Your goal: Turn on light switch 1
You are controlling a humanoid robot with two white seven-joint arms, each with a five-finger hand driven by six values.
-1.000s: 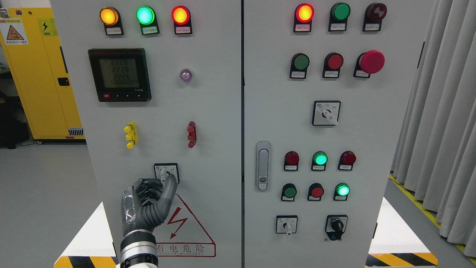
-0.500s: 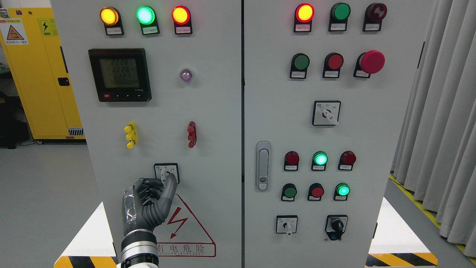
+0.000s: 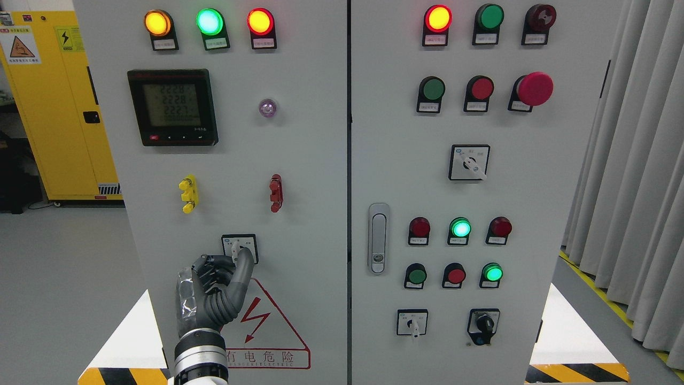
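Observation:
A small square rotary selector switch (image 3: 240, 245) with a white lever sits low on the left door of the grey control cabinet (image 3: 299, 160). My left hand (image 3: 233, 261) comes up from the bottom edge, directly below the switch. Its dark fingers are curled and the thumb (image 3: 245, 266) stands up along the right side of the lever, so the hand pinches the lever's lower end. The lever points roughly straight down. My right hand does not show.
Above the switch are yellow (image 3: 187, 193) and red (image 3: 276, 192) terminals, a digital meter (image 3: 172, 106) and three lit lamps. The right door carries a handle (image 3: 378, 238), push buttons, lamps and more selector switches (image 3: 412, 323). A yellow cabinet (image 3: 51, 101) stands at the left, curtains (image 3: 636, 160) at the right.

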